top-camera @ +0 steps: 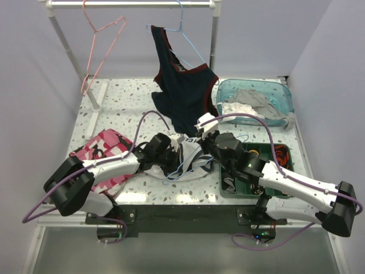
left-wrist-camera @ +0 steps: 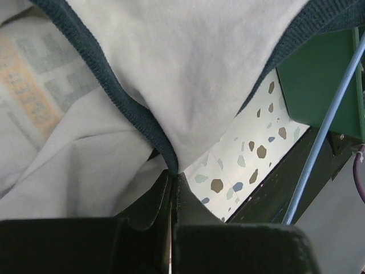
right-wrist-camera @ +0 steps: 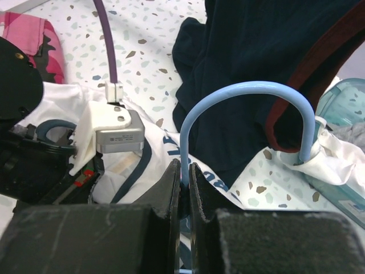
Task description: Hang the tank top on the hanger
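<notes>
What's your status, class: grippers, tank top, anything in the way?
Left gripper shut on tank top trim. Right gripper shut on hanger hook. Dark navy top hangs close behind.

The left arm (top-camera: 111, 165) has white shell links between bulky black joint housings, the largest at eight o'clock in the top view. The right arm (top-camera: 302, 185) is the same build, with its biggest black housing at four o'clock. A purple left cable (top-camera: 142, 117) loops off one arm, and a purple right cable (top-camera: 251, 116) arcs over the other. Both arms stand on a black base bar (top-camera: 182, 214) at six o'clock.

The left gripper (left-wrist-camera: 173, 174) has matt black wedge fingers (left-wrist-camera: 145, 208). The right gripper (right-wrist-camera: 183, 171) has black fingers (right-wrist-camera: 168, 191) above scuffed, grey-flecked blocks.

The left wrist carries a white bracket (right-wrist-camera: 85, 134) with two dark screws and a grey metal block (right-wrist-camera: 117, 140). At twelve o'clock of the bracket, a white clip (right-wrist-camera: 114, 90) takes the purple cable.
</notes>
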Motion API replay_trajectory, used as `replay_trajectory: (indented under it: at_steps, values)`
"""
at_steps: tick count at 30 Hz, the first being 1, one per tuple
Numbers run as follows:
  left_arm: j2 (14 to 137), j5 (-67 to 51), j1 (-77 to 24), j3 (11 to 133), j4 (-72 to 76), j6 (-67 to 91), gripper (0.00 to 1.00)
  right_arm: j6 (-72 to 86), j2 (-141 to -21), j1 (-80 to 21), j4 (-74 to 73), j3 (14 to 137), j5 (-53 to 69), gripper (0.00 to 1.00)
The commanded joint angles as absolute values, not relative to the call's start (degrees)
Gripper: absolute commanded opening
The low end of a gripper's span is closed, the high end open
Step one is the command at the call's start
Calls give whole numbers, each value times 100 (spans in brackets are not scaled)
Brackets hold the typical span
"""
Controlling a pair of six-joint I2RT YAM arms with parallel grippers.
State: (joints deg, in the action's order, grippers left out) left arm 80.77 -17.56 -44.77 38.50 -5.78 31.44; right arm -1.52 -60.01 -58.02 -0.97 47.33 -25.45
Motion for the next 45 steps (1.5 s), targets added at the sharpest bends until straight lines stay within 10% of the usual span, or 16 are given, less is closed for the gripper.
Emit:
replay_trajectory:
  at_steps: [1, 45]
  values:
    - [7542, -1460, -4352, 4043, -746, 3173, 0, -185, -6003, -5845, 18, 4939, -2917, 0]
    - [5774, -2794, -2531, 6223, -3007, 2759, 0, -1741, -6935, -5827, 2057, 6029, -5590, 0]
